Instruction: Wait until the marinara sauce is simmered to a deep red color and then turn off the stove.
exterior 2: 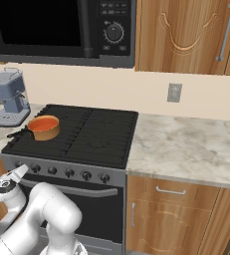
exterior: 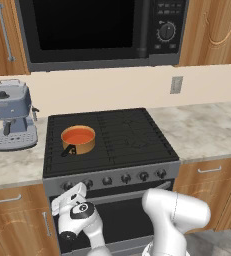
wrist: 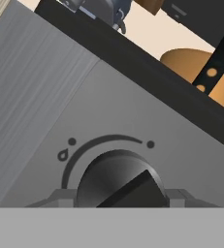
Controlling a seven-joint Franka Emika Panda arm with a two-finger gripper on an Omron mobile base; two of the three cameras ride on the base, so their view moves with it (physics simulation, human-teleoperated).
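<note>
The marinara sauce [exterior: 78,134] [exterior 2: 43,122] is a flat orange-red disc in a small copper saucepan [exterior: 82,145] [wrist: 186,65] on the front left burner of the stove [exterior: 132,135] [exterior 2: 101,134]. My gripper [exterior: 69,190] [exterior 2: 21,173] [wrist: 120,198] is low at the left end of the steel front strip. It is shut on the leftmost knob [wrist: 118,181], with a fingertip on each side. The knob's bar sits slanted under its flame mark. The other knobs [exterior: 125,178] [exterior 2: 69,173] run to the right.
A blue-grey coffee machine [exterior: 12,115] [exterior 2: 7,97] stands on the counter left of the stove. A black microwave [exterior: 97,30] [exterior 2: 61,25] hangs above it. Marble counter [exterior: 207,130] [exterior 2: 186,144] stretches to the right, with wooden cabinets below.
</note>
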